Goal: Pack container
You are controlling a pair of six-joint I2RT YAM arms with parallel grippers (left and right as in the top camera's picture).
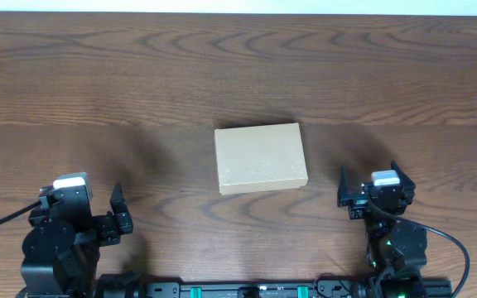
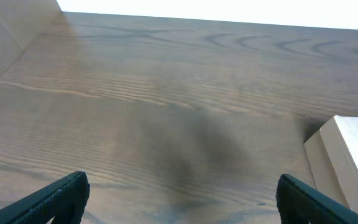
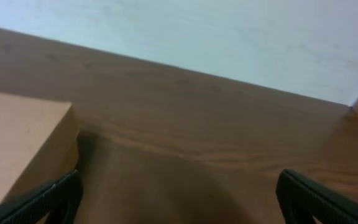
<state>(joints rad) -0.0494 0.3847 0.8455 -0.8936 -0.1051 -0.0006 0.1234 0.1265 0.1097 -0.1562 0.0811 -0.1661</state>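
1. Dark fingers [image 2: 61, 196] fill the bottom corners of both wrist views: the left claw [image 2: 182, 202] and the right claw [image 3: 179, 199] stand wide and hold nothing, by the near edge of the table [image 1: 139, 83]
2. Between them, touching neither and nearer the right claw, the box [image 1: 260, 158] lies flat near the middle of the table, its top shut
3. Prying at that top from one side would likely slide or turn the box, since it looks light and the wood smooth; the other claw may need to brace it
4. A hard pinch could dent a wall or crease the top, as the cardboard looks thin
5. Nothing to pack shows in any view
6. Box: plain matte tan cardboard, low, rectangular, square-edged; table: dark brown wood, wavy grain, faint sheen
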